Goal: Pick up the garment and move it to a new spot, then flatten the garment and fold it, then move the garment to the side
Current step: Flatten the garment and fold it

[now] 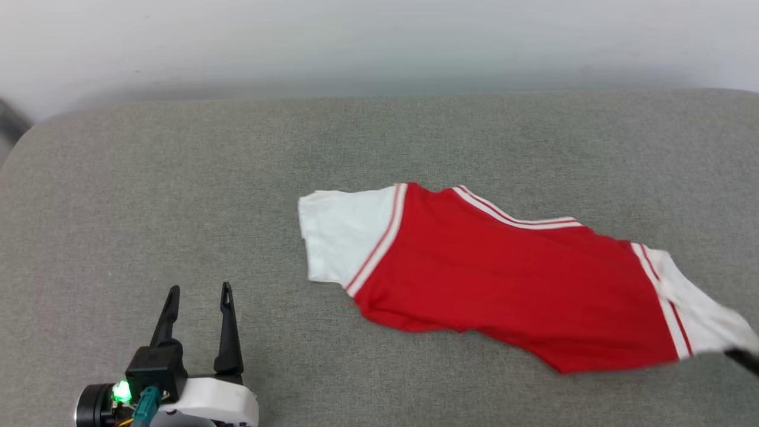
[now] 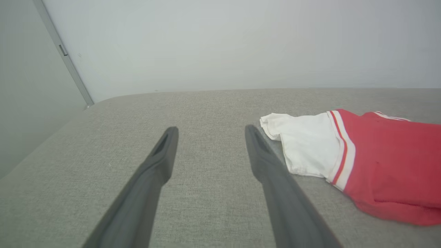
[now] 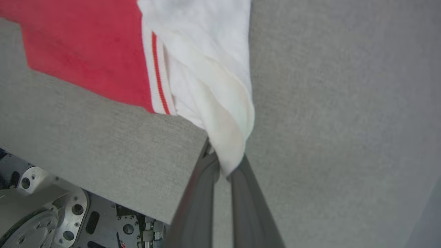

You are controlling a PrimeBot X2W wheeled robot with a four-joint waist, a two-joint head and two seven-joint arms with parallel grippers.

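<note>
Right jaws pinch a sleeve of the red garment [image 1: 504,279] on the grey surface [image 1: 178,178].
The garment lies stretched out across the middle and right side of the soft grey surface, with its plain red side up. One white sleeve [image 1: 341,237] lies flat at its left end. The other white sleeve [image 3: 213,86], at the right end, is pulled into a point. The right jaws are squeezed tight on its tip, and their two dark fingers [image 3: 248,206] press together with the cloth between them. The left jaws are wide open and hold nothing. Their long fingers [image 1: 228,332] sit at the lower left of the head view, over bare grey cloth, not touching the garment.
</note>
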